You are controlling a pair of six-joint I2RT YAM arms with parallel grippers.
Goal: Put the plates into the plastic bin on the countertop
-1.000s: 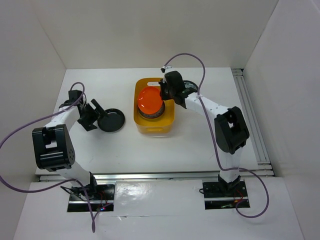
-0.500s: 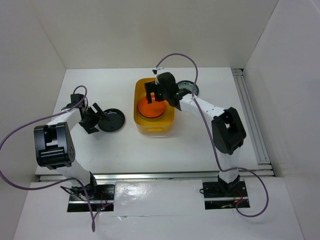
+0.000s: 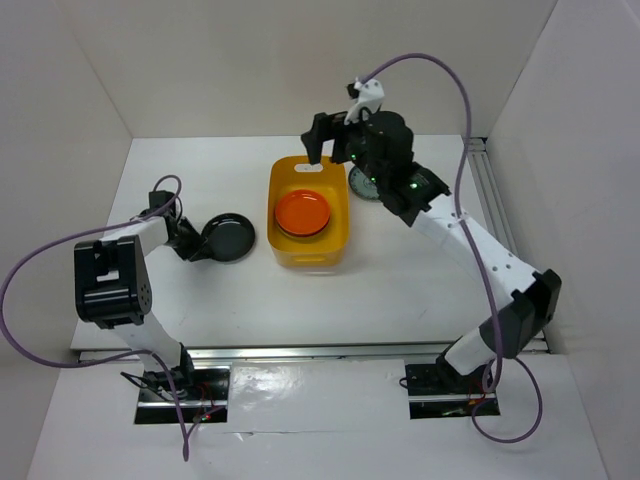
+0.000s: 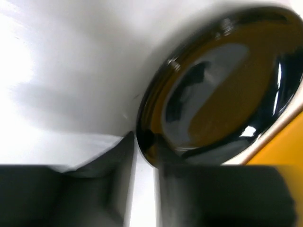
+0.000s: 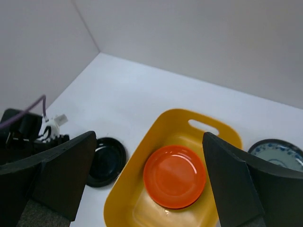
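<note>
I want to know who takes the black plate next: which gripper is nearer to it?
Left. The left gripper sits at the black plate's left rim, fingers either side of it. The right gripper hangs open above the bin's far end, well away.

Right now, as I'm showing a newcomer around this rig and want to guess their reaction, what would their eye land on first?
The yellow-orange plastic bin in the middle of the white countertop, an orange plate lying in it. Next, the glossy black plate to its left, its rim between the left fingers.
</note>
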